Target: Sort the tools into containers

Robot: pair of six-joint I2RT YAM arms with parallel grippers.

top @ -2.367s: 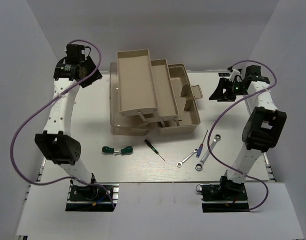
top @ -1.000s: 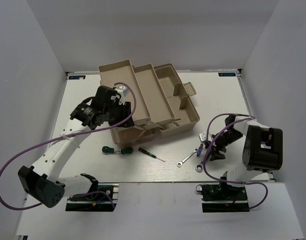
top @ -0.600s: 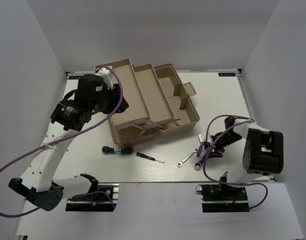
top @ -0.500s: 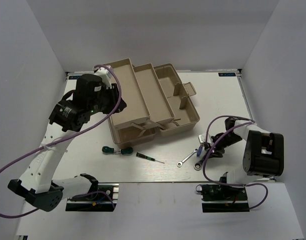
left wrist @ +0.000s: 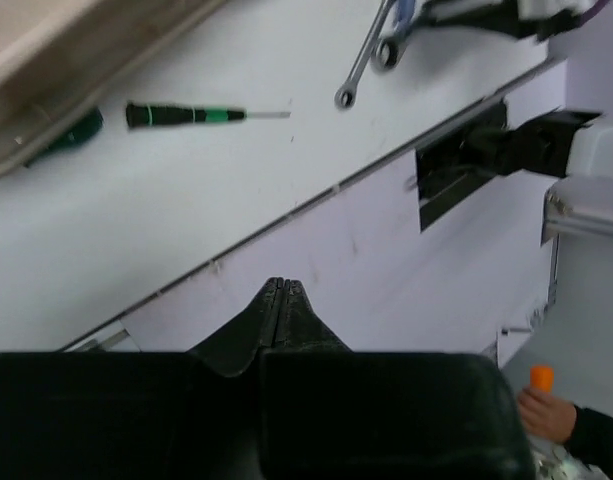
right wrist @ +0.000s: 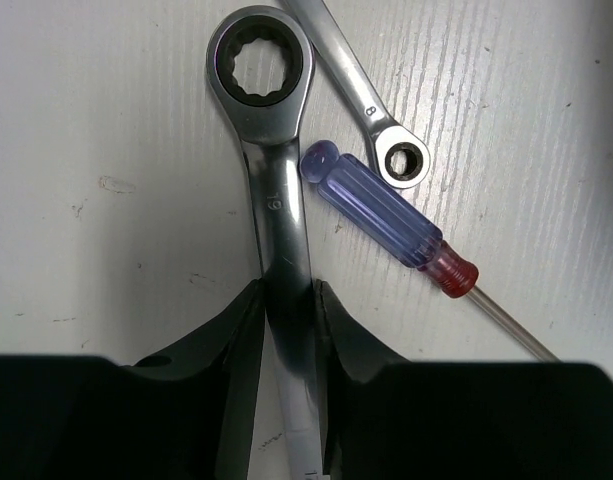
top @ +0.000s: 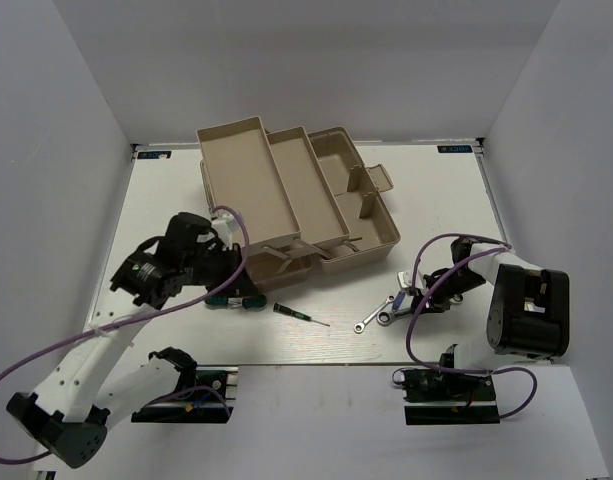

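- Your right gripper has its fingers pinched on the shank of the larger wrench. The wrench lies flat on the table, with its ring end out ahead of the tips.
- The red/blue-handled screwdriver lies just beside that wrench, blue end nearest the shank. The smaller wrench is close by, its ring end by the blue handle.
- Your left gripper has its fingers pressed together with nothing between them.
- From overhead, the left gripper is raised well up beside the two green-handled screwdrivers, in front of the toolbox.
- The black-handled screwdriver lies alone on the table, between the green pair and the wrenches.
- The toolbox stands open towards the back of the table, its beige trays fanned out to the left of the base compartment.
- The tabletop is white, and plain white walls close it in on three sides.
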